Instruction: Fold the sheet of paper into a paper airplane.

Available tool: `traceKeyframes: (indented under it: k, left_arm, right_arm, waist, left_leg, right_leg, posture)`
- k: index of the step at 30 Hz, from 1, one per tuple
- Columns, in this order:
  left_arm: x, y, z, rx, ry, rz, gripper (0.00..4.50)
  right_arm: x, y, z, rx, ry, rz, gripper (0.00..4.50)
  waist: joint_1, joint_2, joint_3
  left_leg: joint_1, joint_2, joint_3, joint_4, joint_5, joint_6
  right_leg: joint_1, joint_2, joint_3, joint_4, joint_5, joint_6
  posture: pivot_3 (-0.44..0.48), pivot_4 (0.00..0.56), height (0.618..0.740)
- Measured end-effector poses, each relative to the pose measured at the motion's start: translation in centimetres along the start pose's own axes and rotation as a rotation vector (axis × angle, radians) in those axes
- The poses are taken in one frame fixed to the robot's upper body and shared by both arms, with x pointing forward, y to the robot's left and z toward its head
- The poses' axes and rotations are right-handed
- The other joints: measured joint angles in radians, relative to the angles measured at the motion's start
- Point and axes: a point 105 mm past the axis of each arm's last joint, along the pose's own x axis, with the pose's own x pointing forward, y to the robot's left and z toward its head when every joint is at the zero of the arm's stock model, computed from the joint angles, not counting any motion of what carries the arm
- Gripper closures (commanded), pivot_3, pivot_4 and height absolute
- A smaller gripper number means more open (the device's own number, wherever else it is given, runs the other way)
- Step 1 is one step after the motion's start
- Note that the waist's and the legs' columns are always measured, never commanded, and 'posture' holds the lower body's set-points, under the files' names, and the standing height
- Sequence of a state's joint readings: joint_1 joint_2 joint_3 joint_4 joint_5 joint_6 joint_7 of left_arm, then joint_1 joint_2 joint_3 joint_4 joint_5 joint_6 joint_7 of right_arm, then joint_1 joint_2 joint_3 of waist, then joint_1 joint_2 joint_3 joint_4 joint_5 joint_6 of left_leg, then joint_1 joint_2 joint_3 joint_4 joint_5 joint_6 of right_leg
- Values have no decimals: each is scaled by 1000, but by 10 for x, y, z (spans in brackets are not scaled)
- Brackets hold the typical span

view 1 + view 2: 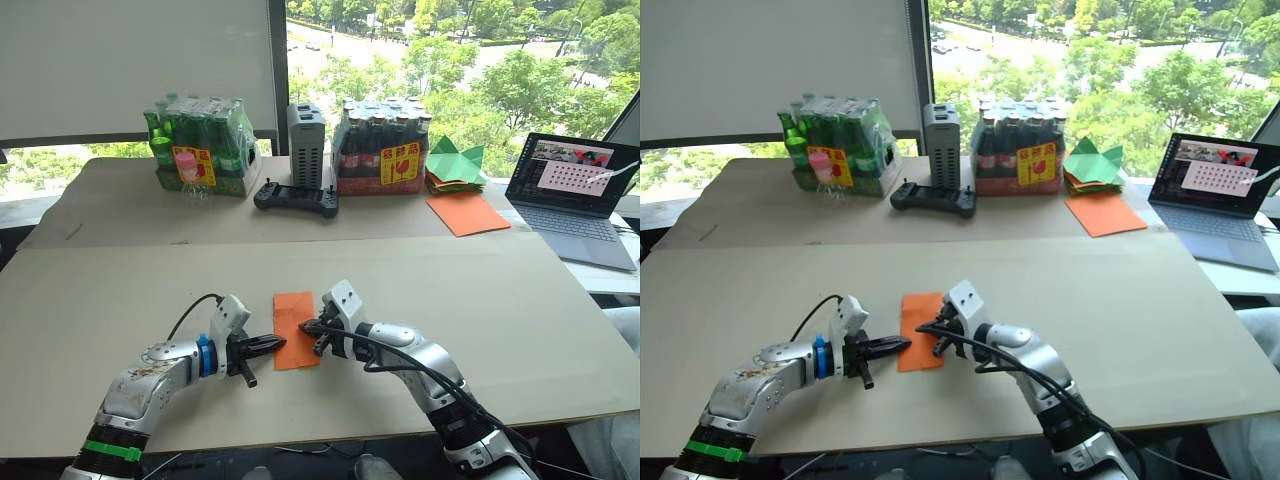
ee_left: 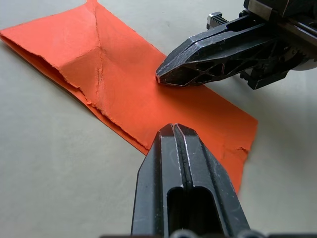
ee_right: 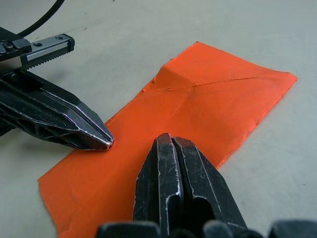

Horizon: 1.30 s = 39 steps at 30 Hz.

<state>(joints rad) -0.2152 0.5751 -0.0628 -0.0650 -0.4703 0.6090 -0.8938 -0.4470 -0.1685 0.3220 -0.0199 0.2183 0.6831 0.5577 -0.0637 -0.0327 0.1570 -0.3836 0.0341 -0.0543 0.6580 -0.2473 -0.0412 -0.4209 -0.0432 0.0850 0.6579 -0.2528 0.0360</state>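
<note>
The sheet of paper [image 1: 292, 322] is bright orange and lies flat on the cardboard table, folded into a narrow strip with crossing creases [image 2: 99, 74]. My left gripper [image 1: 274, 343] is shut, and its tip rests on the strip's left edge near the front end [image 2: 173, 128]. My right gripper [image 1: 305, 326] is also shut and presses its tip on the strip from the right [image 3: 168, 139]. The two tips point at each other, a short gap apart over the paper. The paper airplane is out of view.
Along the back stand a pack of green bottles [image 1: 200, 145], a grey box [image 1: 305, 145], a black controller [image 1: 295, 197] and a pack of dark bottles [image 1: 380, 148]. Green paper pieces [image 1: 455, 165], a smooth orange sheet [image 1: 467, 213] and a laptop [image 1: 575, 195] sit at the right.
</note>
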Motion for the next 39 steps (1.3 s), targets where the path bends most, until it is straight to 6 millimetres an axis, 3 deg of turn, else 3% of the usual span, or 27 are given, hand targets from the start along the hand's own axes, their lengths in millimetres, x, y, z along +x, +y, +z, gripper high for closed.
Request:
traceKeyframes:
  k: [8,14,23,39]
  left_arm:
    - [4,0,0,35,0,-1,4463]
    - [3,0,-1,32,-2,3,4463]
    - [3,0,-1,35,-1,11,4463]
    - [1,-4,-2,32,2,15,4463]
  right_arm:
    - [-10,-6,2,-42,16,-18,4500]
    - [-15,-3,15,-69,-9,18,4500]
    - [-3,-5,2,-50,30,17,4500]
    - [14,-34,14,-15,-26,-123,4500]
  waist:
    - [2,0,0]
    - [0,0,0]
    - [-2,0,0]
    - [-4,0,0]
  left_leg:
    - [0,0,0,0,0,0]
    - [0,0,0,0,0,0]
    - [0,0,0,0,0,0]
    - [1,0,0,0,0,0]
  right_leg:
    - [0,0,0,0,0,0]
    - [0,0,0,0,0,0]
    - [0,0,0,0,0,0]
    - [1,0,0,0,0,0]
  posture:
    - [0,150,740]
    - [0,150,740]
    - [0,150,740]
    - [0,150,740]
